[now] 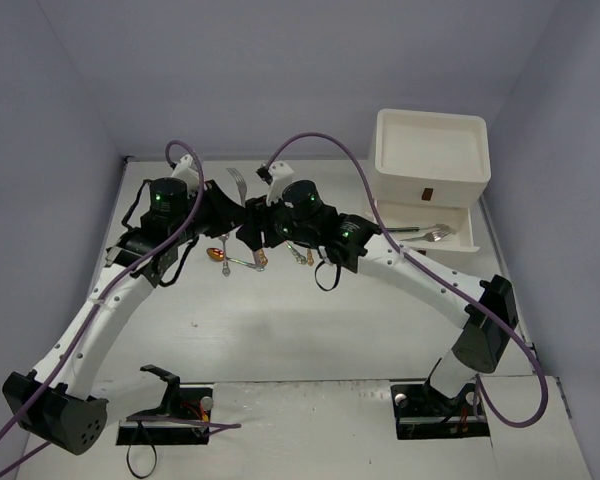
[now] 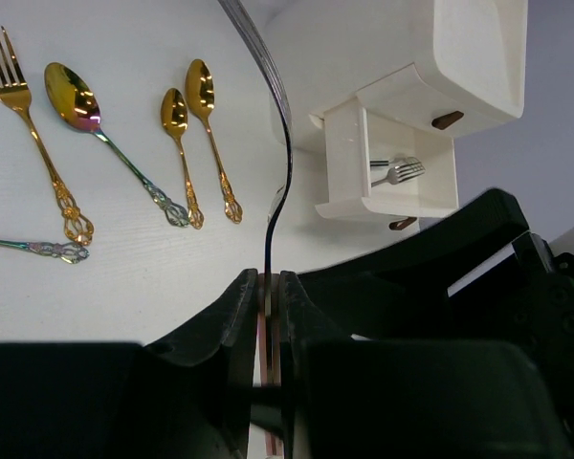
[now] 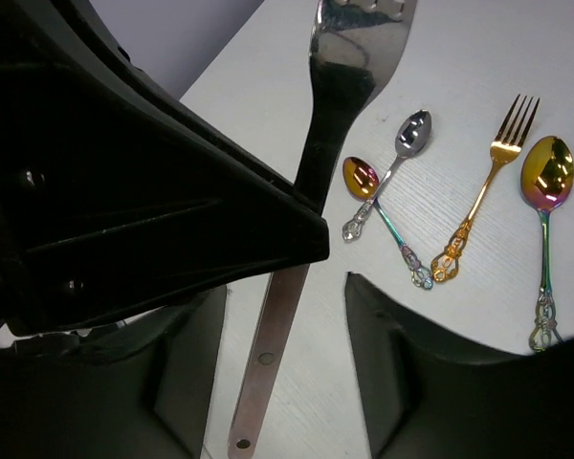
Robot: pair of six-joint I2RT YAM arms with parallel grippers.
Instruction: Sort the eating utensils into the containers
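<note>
Views differ in what is recorded. From the top camera, both arms are seen meeting over the middle of the surface (image 1: pixel 310 335). A silver utensil (image 1: pixel 238 184) is raised between them and the cabinet (image 1: pixel 432 150) stands at far right. The fingers are not resolved there.

In the left wrist view the utensil is seen edge-on as a thin curved strip. It is clamped between the left fingers (image 2: pixel 241 316), which are closed flat against its handle with no gap. In the right wrist view it is seen face-on, with a flat handle, small holes near the end, and a dimpled head at the top edge. The right fingers (image 3: pixel 392 363) stand apart, one on each side of the lower handle. Bare surface is visible between each finger and the metal, and nothing is gripped by them.

One drawer (image 2: pixel 349 158) of the cabinet is pulled out, and a silver fork is lying in it. Which level it belongs to cannot be told. A closed drawer front with a brown handle is seen beside it.

Loose items are laid on the surface, clear of both sets of fingers: a gold fork (image 2: pixel 19 105), a tinted spoon (image 2: pixel 72 96) and two small gold spoons (image 2: pixel 175 115). A small silver spoon (image 3: pixel 411 134) is picked up in the right wrist view.
</note>
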